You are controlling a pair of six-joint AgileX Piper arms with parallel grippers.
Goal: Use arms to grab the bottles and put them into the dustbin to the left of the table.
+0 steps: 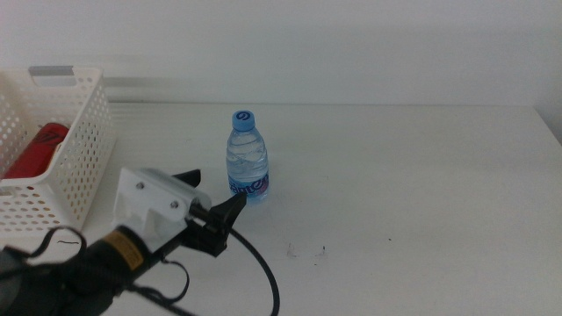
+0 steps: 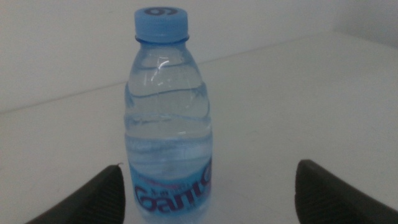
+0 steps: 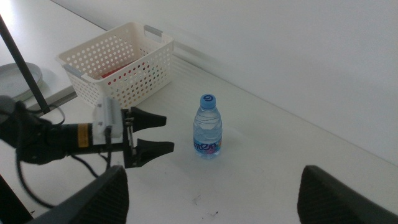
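Clear plastic water bottle [image 1: 248, 158], blue cap [image 1: 243, 118] and blue label, one item: stands upright on the white table [image 1: 421, 193], long axis vertical, cap pointing straight up, placed a little left of centre in the middle view. White perforated basket [image 1: 70, 158], one item: upper left of the middle view, well apart from the bottle; a red object [image 1: 35, 149] lies inside it, which the right wrist view shows only as a red patch behind the holes. Left gripper [image 1: 219, 209], one item: enters from the lower left of the middle view on a white-cased arm with a black cable [image 1: 263, 272] looping to the bottom edge; its two dark fingers are spread apart, tips just beside the bottle's base and aimed at it, not touching. Left wrist view adds what the others lack: the bottle seen close up, its ribbed clear body and label lettering readable in part, standing between the two spread fingers and nearer one of them. Right gripper [image 3: 211, 193], one item: seen only in its own wrist view, fingers wide apart, held high and well away from the bottle; that view, like the middle one, takes in basket, left arm and bottle together. Small dark specks [image 1: 303, 253] mark the tabletop below the bottle in the middle view.
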